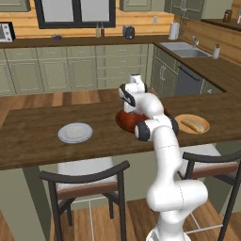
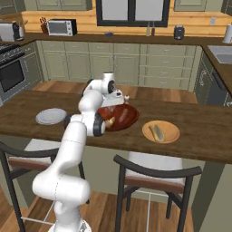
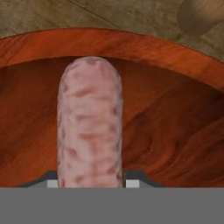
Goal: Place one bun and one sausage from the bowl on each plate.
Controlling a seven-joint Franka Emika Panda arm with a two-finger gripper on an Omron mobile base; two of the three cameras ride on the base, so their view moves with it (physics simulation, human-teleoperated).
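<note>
Jaws (image 3: 90,183) clenched on sausage (image 3: 89,122), which sticks out lengthwise btwn 2 tips, over bowl (image 3: 175,131).

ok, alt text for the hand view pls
A pink mottled sausage runs up the middle of the frame from between the end effector tips, which are closed on it, over the glossy reddish-brown bowl. Wooden counter shows beyond the bowl's rim.
</note>
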